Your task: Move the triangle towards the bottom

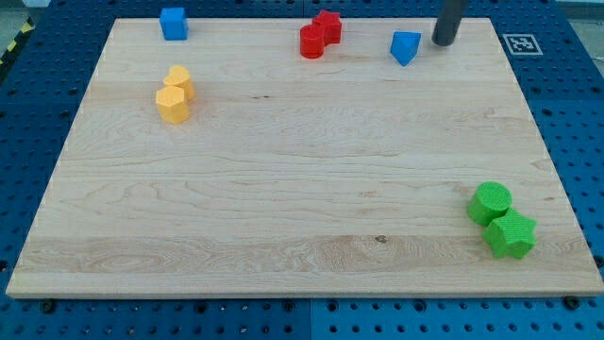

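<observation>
My tip (443, 42) rests on the tabletop (302, 189) near the view's top right; there is no claw to open or close. The blue triangle (405, 47) sits just left of my tip, apart from it, with the red blocks (319, 35) further left.

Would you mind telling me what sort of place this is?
Probably a robotics lab bench: a wooden board of small coloured blocks sits on a blue perforated table, with a printed marker tag beside it.
</observation>
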